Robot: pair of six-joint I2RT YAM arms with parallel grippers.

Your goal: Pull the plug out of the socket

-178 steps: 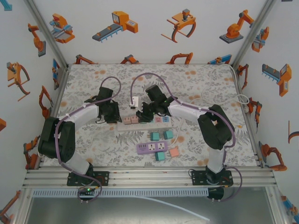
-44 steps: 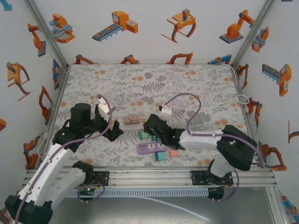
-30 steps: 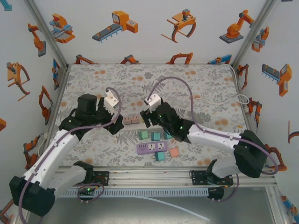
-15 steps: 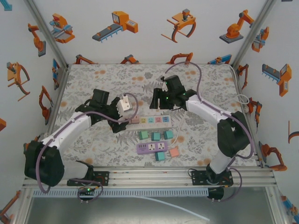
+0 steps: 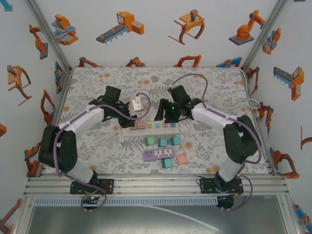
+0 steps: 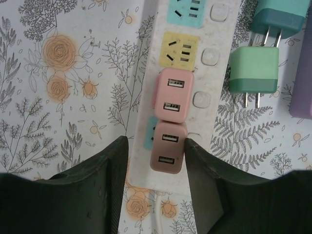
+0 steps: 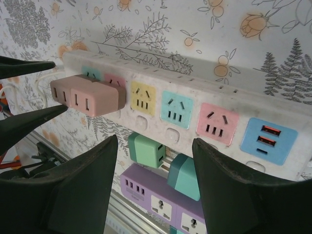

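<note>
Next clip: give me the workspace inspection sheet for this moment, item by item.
Surface: floral tablecloth, flat.
Job's things: white power strip; brown plug and pink plug seated at its end.
Clutter: purple power strip; loose green plug, teal plug, more alongside.
Claws: left claw open, straddling the brown plug; right claw open, above the strip, holding nothing.
Cables: purple arm cables; white cord at table's right edge.
Surroundings: walls with robot pictures.

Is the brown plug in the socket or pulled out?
In. The brown plug sits on the white power strip, right beside the pink plug.
</note>
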